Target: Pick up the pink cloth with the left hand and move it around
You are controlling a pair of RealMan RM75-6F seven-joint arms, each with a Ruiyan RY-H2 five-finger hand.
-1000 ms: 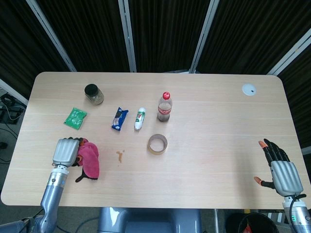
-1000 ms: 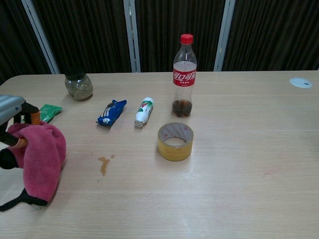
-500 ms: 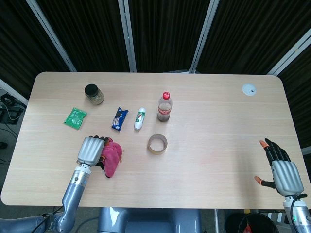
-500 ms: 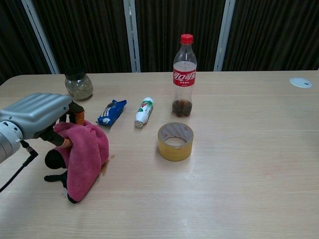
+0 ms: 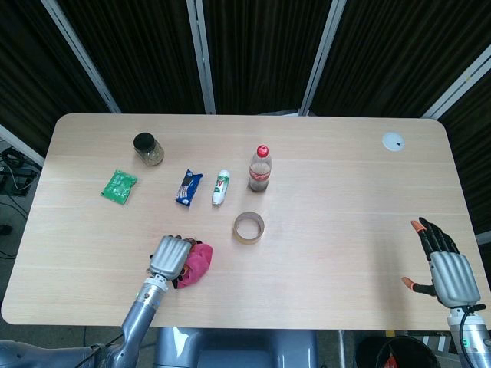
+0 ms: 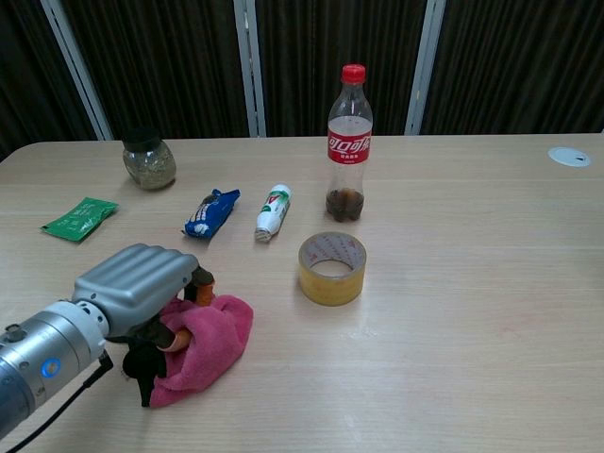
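The pink cloth point(image 5: 198, 263) point(image 6: 209, 344) lies bunched on the table near its front edge, left of centre. My left hand point(image 5: 169, 257) point(image 6: 143, 286) grips it from the left, fingers curled into the folds. A black strap of the cloth hangs under the hand in the chest view. My right hand point(image 5: 445, 264) hovers above the table's far right front corner with fingers spread and nothing in it; the chest view does not show it.
A roll of yellow tape point(image 5: 248, 227) point(image 6: 332, 268) sits just right of the cloth. Behind stand a cola bottle point(image 6: 348, 143), a small white bottle point(image 6: 272, 213), a blue packet point(image 6: 211, 213), a green packet point(image 6: 79, 217) and a jar point(image 6: 149, 162). A white disc point(image 5: 393, 141) lies far right.
My left hand has carried the pink cloth to the right and toward the table's front edge, from the left side to beside the tape roll. The right hand has stayed put.
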